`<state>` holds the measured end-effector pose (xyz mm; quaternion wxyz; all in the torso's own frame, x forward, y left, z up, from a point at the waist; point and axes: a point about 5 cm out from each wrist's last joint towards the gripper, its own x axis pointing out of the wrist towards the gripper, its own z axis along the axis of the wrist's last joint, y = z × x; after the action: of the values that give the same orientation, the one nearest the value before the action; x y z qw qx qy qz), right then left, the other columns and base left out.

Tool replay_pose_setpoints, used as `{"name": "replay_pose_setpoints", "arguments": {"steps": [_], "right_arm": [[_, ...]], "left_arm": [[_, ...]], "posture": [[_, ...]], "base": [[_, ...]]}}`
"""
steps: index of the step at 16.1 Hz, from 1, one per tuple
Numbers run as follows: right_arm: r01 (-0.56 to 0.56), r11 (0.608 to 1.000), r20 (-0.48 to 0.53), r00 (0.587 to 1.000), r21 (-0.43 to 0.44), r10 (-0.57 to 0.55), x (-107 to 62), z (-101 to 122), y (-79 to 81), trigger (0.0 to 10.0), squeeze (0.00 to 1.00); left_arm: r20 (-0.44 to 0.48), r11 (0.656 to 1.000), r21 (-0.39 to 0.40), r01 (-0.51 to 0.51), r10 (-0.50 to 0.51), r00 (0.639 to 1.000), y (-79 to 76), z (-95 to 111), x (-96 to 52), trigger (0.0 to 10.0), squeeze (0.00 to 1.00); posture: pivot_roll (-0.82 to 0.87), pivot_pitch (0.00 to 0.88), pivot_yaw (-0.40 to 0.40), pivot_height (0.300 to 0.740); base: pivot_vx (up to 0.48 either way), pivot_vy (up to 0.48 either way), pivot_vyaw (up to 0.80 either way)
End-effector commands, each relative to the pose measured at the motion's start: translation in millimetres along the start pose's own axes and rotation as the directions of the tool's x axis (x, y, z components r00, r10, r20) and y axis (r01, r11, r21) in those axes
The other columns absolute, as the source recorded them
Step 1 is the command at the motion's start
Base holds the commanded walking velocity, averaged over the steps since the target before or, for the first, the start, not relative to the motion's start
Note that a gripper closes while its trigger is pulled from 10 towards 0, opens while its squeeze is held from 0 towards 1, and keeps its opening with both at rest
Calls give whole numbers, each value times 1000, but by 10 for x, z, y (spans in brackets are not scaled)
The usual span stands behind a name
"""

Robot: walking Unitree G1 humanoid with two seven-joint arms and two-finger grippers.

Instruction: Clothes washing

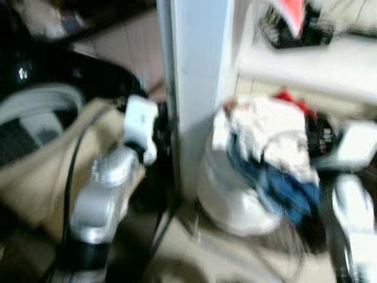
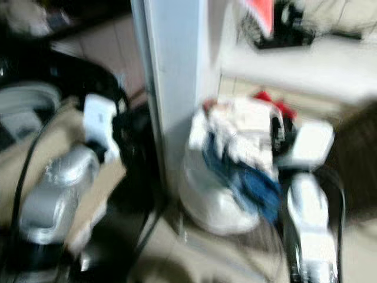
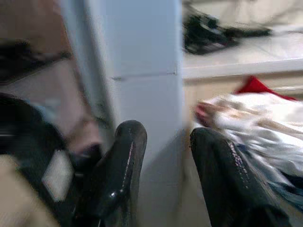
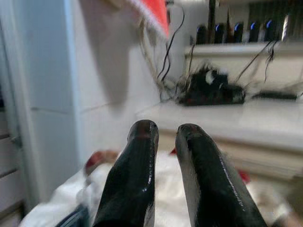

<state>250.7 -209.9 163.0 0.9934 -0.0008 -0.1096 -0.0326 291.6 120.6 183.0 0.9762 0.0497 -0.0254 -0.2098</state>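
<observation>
Both arms forward — right gripper (image 4: 164,137) above heaped laundry (image 1: 274,147).

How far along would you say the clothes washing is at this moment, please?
Done: clothes sit heaped in a white basket on the floor beside a white pillar. In hand: nothing; the left gripper and right gripper are both open and empty, the right one above the pile. Left: picking up the laundry and loading a washer. The views are blurred.
</observation>
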Motion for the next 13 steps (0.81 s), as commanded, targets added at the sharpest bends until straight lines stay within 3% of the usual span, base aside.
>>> {"name": "replay_pose_setpoints", "arguments": {"steps": [1,6,9,13], "right_arm": [[-14,1000,-24,1000,27,14,-54,-1,95,10000,0],[-31,999,-76,997,41,34,-153,6,242,10000,0],[-47,999,-106,993,18,48,-185,15,265,10000,0],[-47,999,-110,993,-2,47,-170,33,242,10000,0]], "left_arm": [[3,1000,23,-6,6,1000,-43,-13,-32,10000,0],[8,1000,-1,-8,8,1000,-156,-39,-57,10000,0],[14,1000,-15,-3,3,1000,-211,-39,-46,10000,0],[11,1000,-18,3,-3,1000,-240,-48,-37,10000,0]], "posture": [[-112,16,38,740],[-114,13,22,740],[-121,10,22,740],[-126,3,21,740]], "base": [[0,0,0],[0,0,0],[269,0,0],[309,0,742]]}}
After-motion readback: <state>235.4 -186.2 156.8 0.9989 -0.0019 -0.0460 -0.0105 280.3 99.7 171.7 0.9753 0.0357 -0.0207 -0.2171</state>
